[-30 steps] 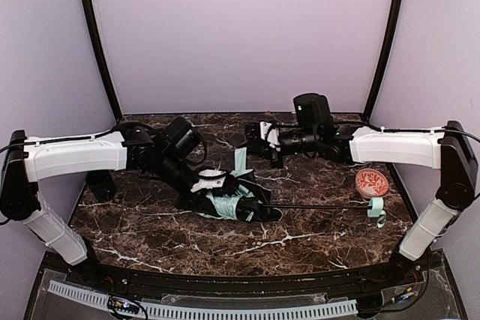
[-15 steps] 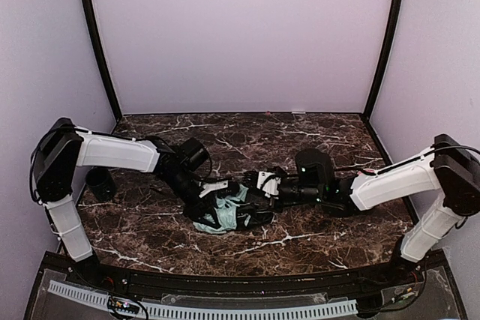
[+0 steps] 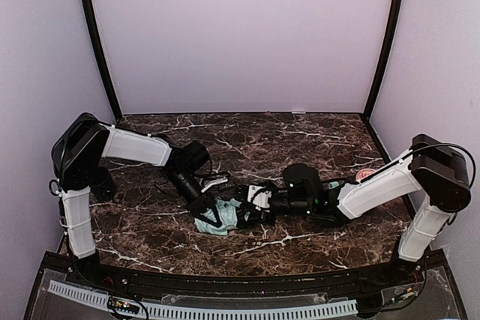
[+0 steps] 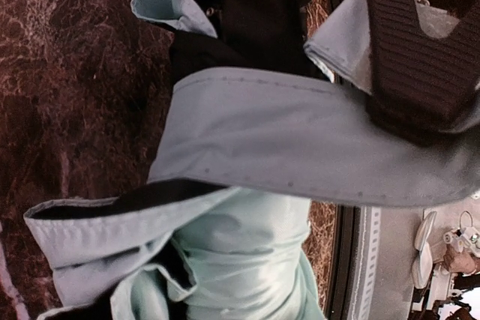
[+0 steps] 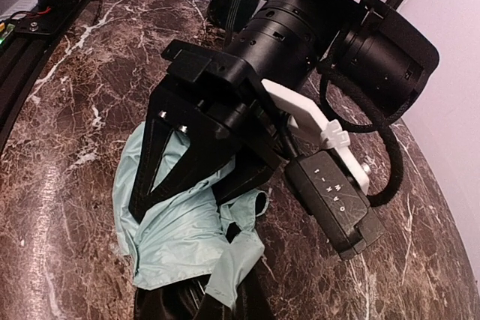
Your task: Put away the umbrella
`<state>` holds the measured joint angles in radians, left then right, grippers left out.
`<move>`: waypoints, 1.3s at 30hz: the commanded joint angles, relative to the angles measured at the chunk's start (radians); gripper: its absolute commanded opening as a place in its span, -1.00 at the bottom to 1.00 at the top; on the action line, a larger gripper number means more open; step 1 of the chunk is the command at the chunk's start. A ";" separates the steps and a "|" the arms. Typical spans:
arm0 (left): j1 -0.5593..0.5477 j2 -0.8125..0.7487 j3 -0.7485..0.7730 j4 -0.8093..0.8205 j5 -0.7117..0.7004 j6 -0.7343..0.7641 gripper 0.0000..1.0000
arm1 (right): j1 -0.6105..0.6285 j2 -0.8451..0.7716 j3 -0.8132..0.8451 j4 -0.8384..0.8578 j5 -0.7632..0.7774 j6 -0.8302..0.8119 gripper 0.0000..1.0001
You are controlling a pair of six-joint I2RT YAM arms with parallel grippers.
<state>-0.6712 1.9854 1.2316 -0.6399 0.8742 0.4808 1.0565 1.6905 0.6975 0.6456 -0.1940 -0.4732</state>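
The left gripper (image 3: 204,206) is partly closed on the umbrella (image 3: 217,218). Seen from the right wrist, its two black fingers (image 5: 139,200) reach down in a narrow V with a bunch of mint fabric between them. In its own wrist view, one ribbed pad (image 4: 420,43) presses flat on a fold of that cloth. The right gripper (image 3: 252,198) is fully closed, pointing left at the same bundle and right up against it. Its fingertips are out of sight in its own camera, so I cannot tell whether they pinch cloth, the shaft or nothing.

The umbrella lies collapsed in a crumpled heap on the table (image 3: 315,144), in the near half and a little left of centre, between the two grippers. Mint fabric shows on its near left side, with black lining to the right and underneath.

Both arms stretch low over the marble toward the middle. Farther back on the left, a dark pot (image 3: 101,183) stands half behind the left arm, well apart from the umbrella. On the right a small red-patterned thing (image 3: 365,175) peeps out behind the right arm, perhaps a dish, but too little shows to say.
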 commanded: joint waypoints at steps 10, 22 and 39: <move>0.027 0.125 0.101 -0.051 0.021 -0.064 -1.00 | 0.066 0.118 0.231 0.172 -0.184 0.004 -1.00; 0.115 0.197 0.168 -0.039 -0.018 -0.065 -1.00 | 0.100 0.036 0.253 -0.323 -0.464 -0.145 -1.00; 0.156 0.135 0.156 0.109 -0.025 -0.066 -0.13 | -0.016 0.216 0.231 -0.509 -0.358 -0.274 -1.00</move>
<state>-0.5911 2.1555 1.3735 -0.7586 0.9722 0.4286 1.0286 1.8881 0.9874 0.2493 -0.3473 -0.7612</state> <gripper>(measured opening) 0.390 0.006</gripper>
